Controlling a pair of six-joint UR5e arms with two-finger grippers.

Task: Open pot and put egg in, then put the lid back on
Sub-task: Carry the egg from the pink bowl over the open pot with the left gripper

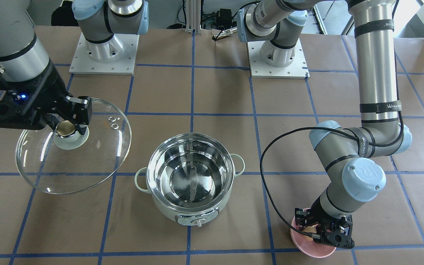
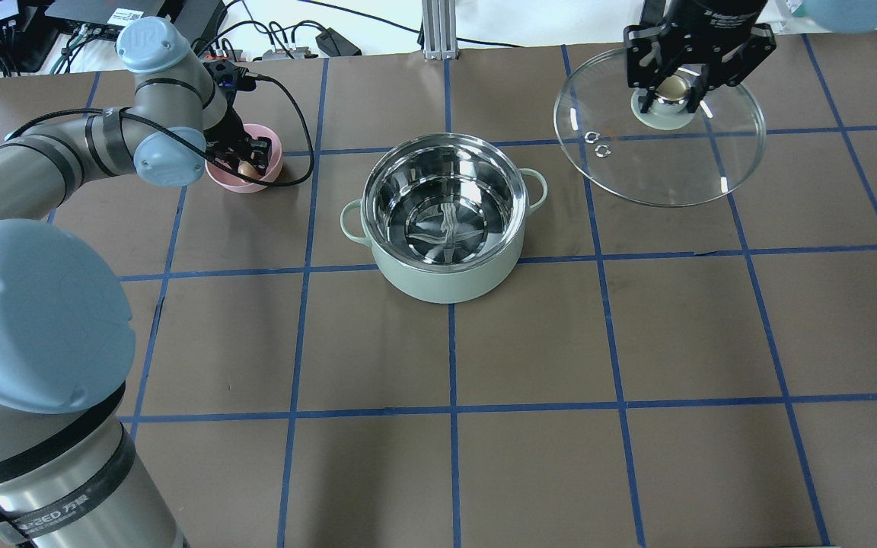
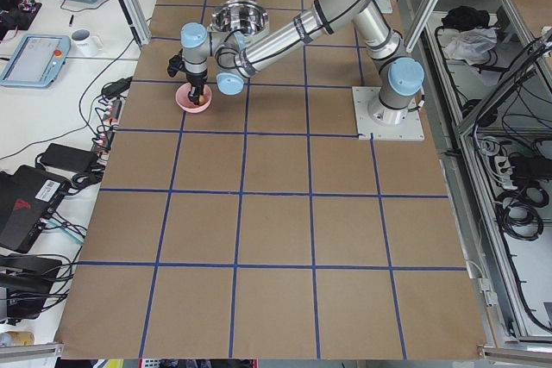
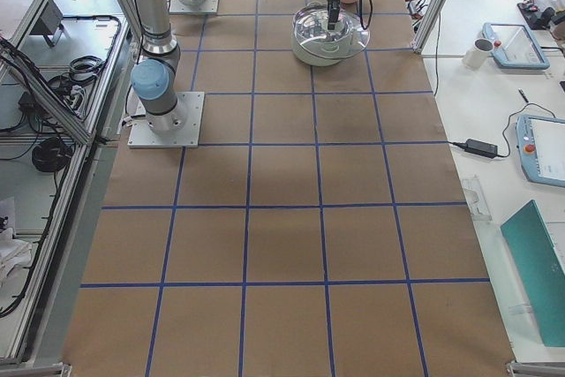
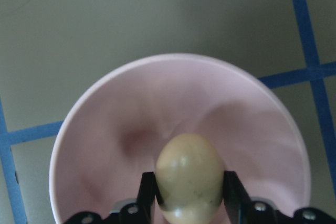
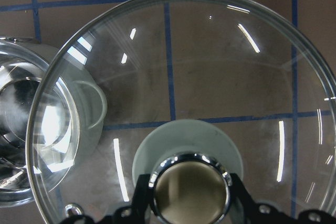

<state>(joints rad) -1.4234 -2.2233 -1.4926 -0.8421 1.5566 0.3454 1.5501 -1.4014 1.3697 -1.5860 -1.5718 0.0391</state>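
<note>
The mint-green pot (image 1: 191, 180) (image 2: 444, 221) stands open in the table's middle, its steel inside empty. My right gripper (image 1: 67, 127) (image 2: 671, 90) (image 6: 190, 192) is shut on the lid's knob and holds the glass lid (image 1: 87, 162) (image 2: 667, 164) (image 6: 210, 77) in the air beside the pot. My left gripper (image 1: 317, 230) (image 2: 250, 164) (image 5: 189, 187) is down in the pink bowl (image 1: 309, 250) (image 2: 275, 148) (image 5: 131, 129), its fingers shut on the tan egg (image 5: 189, 177) (image 2: 247, 169).
The brown table has a blue tape grid. The two arm bases (image 1: 103, 51) (image 1: 276, 55) stand at the robot's edge. A black cable (image 1: 271, 184) hangs from the left arm near the pot. Operator tables with tablets (image 4: 538, 147) flank the far side.
</note>
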